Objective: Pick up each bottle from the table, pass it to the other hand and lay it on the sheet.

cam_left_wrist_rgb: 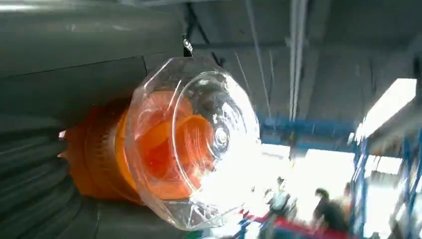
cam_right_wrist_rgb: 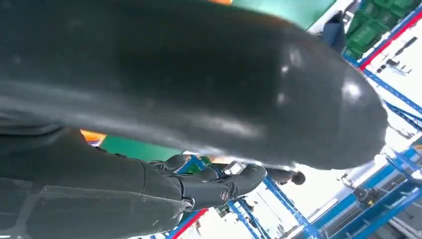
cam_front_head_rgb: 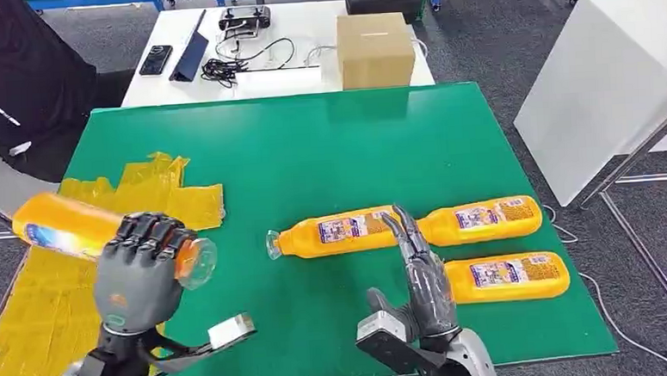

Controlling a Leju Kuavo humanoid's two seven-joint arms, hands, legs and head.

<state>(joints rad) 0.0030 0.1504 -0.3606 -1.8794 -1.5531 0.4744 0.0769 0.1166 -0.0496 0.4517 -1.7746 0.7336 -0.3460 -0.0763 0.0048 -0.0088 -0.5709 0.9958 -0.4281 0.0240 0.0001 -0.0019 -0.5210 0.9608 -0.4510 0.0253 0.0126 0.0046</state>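
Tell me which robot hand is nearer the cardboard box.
Right. The right robot hand is below the box, slightly right; the left robot hand, gripping a bottle, is far to its lower left.

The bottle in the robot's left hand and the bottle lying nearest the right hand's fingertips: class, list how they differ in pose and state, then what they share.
The held bottle is gripped by the left hand above the yellow sheet; the lying bottle rests free on the green table.
The held bottle's clear cap points right; the lying bottle's points left.
Both are orange with blue-and-white labels.
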